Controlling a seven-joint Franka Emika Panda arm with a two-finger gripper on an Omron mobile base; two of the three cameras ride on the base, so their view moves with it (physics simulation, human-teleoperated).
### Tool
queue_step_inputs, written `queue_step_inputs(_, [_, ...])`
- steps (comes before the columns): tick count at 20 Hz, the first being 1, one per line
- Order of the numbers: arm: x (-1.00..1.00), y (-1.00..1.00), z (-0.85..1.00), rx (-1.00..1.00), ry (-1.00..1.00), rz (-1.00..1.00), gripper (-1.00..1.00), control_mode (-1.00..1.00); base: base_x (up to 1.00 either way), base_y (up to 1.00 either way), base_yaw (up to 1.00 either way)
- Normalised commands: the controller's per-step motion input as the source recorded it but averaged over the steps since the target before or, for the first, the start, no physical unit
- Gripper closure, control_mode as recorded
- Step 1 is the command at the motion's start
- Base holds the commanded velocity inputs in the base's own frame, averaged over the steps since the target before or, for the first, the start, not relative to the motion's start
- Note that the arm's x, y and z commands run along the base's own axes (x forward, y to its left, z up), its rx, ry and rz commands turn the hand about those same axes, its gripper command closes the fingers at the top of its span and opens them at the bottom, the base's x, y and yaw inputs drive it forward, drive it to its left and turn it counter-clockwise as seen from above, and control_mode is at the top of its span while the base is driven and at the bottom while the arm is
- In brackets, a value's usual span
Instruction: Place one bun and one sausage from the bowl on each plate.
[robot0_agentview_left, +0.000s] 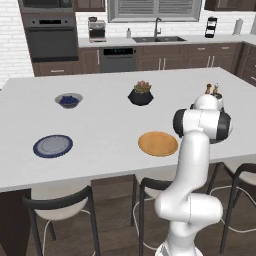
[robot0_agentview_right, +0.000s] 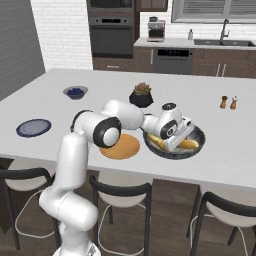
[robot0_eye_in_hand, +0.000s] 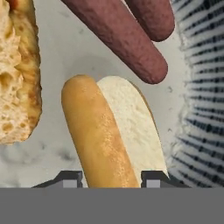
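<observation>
**Fingers astride a bun inside the bowl**

Fingers (robot0_eye_in_hand: 72, 178) stand one to each side of the near end of a split hot-dog bun (robot0_eye_in_hand: 111, 133), set narrow; whether they press it cannot be told. The bun lies on the pale floor of the bowl (robot0_agentview_right: 192, 153), crust side beside its white cut face. A torn, crusty bread piece (robot0_eye_in_hand: 17, 74) lies just beside it, and two dark red sausages (robot0_eye_in_hand: 120, 37) lie past its far end, side by side.

In the right base view the gripper (robot0_agentview_right: 176, 142) is lowered into the bowl near the front edge of the tabletop (robot0_agentview_right: 220, 135). The orange plate (robot0_agentview_left: 158, 143) sits just beside the bowl, bare. The dark blue plate (robot0_agentview_left: 53, 146) lies well apart along the same front edge, also bare. Farther back stand a small blue-filled bowl (robot0_agentview_left: 68, 100), a black plant pot (robot0_agentview_left: 140, 94) and two shakers (robot0_agentview_right: 228, 102).
</observation>
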Motion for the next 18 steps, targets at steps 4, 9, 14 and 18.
queue_step_inputs(4, [-0.11, 0.05, 0.12, -0.01, -0.01, 0.00, 1.00, -1.00, 0.00, 0.00, 0.00])
queue_step_inputs(9, [-0.45, 0.55, 0.64, -0.06, -0.09, -0.08, 1.00, -1.00, 0.00, 0.00, 0.00])
queue_step_inputs(14, [-0.46, 0.88, 0.43, -0.03, 0.00, -0.14, 1.00, -1.00, 0.00, 0.00, 0.00])
queue_step_inputs(18, [-0.02, 0.95, 0.14, 0.01, 0.00, -0.25, 1.00, -1.00, 0.00, 0.00, 0.00])
